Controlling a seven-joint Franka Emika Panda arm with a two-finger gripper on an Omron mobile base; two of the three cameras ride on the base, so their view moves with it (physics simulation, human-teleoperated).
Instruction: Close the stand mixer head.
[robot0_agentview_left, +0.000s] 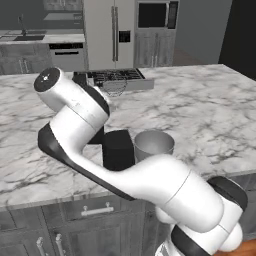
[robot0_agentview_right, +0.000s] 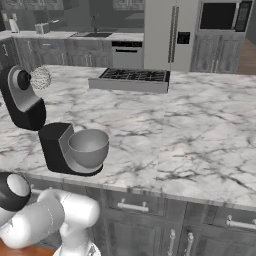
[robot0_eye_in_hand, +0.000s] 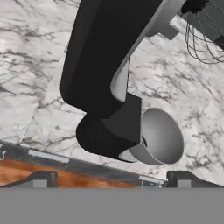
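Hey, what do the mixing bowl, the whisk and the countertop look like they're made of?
Mixing bowl: probably brushed metal, plain grey with a soft sheen. Whisk: thin wire loops, likely metal. Countertop: looks like polished marble, white with grey veins, though it might be imitation.

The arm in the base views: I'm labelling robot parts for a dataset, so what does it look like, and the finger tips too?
The arm has fat, rounded white links with dark grey to black joints, ending in a round dark cap with a pale centre. No cables or markings show. The fingertips are small, dark and blocky.

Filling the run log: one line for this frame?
task: close mixer head | head: tilted up, whisk clear of bowl | gripper: beside head, jaws open, no contact
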